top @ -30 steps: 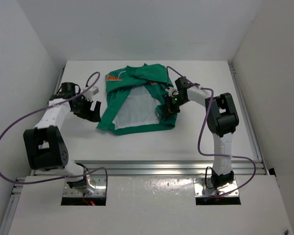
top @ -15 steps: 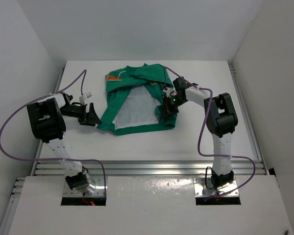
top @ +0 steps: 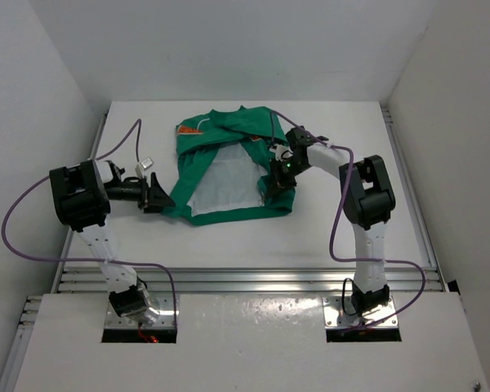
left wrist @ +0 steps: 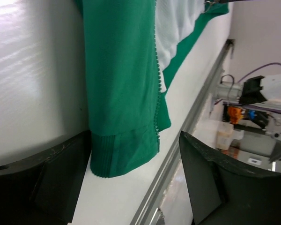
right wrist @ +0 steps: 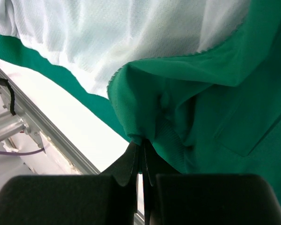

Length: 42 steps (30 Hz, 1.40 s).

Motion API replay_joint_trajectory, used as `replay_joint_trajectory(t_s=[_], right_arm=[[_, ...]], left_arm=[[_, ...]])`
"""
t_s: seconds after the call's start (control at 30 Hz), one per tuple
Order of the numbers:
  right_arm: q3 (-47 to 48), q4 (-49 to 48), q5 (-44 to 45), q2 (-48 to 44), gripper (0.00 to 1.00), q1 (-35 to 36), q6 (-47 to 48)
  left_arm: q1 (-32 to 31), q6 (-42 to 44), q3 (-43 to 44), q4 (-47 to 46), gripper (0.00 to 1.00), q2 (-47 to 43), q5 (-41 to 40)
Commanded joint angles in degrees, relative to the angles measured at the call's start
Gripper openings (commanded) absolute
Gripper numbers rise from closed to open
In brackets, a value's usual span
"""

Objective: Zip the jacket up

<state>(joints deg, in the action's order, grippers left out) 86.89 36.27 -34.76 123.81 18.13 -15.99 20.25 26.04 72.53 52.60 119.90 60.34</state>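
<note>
Jacket (top: 227,171) open, mid table (top: 229,237). Step: grab both front bottom corners. Right gripper (right wrist: 141,145) pinches one. Left gripper (top: 158,196) spread wide around other. Next: squeeze, bring zip ends together.

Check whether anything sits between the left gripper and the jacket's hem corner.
Nothing visible does. The left gripper is open, and in its wrist view the jacket has its hem corner lying between the fingers, with only bare table beside it.
</note>
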Motion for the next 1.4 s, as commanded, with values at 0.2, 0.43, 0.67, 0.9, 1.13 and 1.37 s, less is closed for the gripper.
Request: replay_joint_trajectory(t_s=[0.2, 0.43, 0.67, 0.9, 1.13, 1.37], right_arm=[[4.8, 0.9, 0.3, -0.8, 0.0, 0.7, 0.8], [5.4, 1.2, 0.5, -0.1, 0.0, 0.8, 0.8], [5.4, 1.1, 0.7, -0.1, 0.0, 1.0, 0.8], [5.0, 1.1, 0.7, -0.2, 0.0, 1.2, 0.8], [4.4, 0.9, 0.6, -0.5, 0.0, 1.4, 0.6], [4.4, 0.7, 0.5, -0.6, 0.0, 1.6, 0.9]], left_arm=[[0.1, 3.0, -3.5, -3.9, 0.8, 4.3, 0.0], [0.1, 4.9, -4.1, -2.1, 0.66, 4.8, 0.0], [-1.2, 5.4, -3.5, -2.1, 0.65, 5.3, 0.6], [-2.3, 5.4, -2.4, -2.1, 0.57, 6.0, 1.1], [-2.8, 5.4, -0.2, -1.4, 0.48, 6.5, 1.1], [-2.8, 5.4, 2.0, 0.3, 0.3, 7.0, 1.1]])
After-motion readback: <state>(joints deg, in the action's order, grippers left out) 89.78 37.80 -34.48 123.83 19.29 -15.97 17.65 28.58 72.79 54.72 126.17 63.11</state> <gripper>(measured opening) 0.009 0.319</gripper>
